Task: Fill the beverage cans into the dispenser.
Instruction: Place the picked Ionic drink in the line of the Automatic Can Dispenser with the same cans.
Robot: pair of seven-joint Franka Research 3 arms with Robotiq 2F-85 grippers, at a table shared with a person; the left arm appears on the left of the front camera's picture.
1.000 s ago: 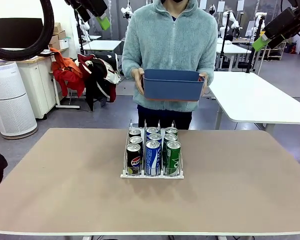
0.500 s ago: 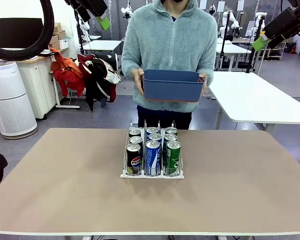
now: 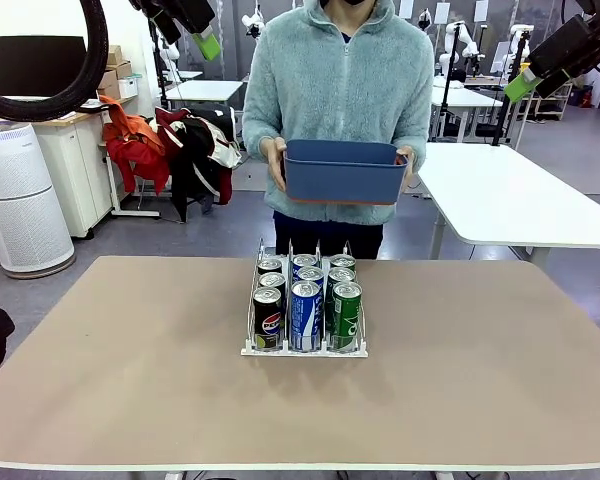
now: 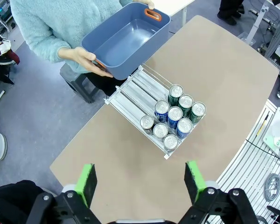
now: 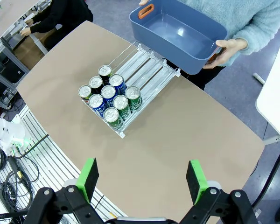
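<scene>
Nothing has shifted: nine beverage cans (image 3: 307, 300) fill the dispenser (image 3: 305, 349) at frame centre, the person's bin (image 3: 344, 170) is empty, both grippers (image 4: 142, 182) (image 5: 143, 179) hover released, so loading looks finished.

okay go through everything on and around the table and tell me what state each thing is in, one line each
Dispenser: upright on the table, front half of all three lanes filled.
Beverage cans: nine, standing upright, three per lane.
Blue bin: empty, held above the table's far edge by the person's hands.
Left gripper: open, high above the table.
Right gripper: open, high above the table.
</scene>
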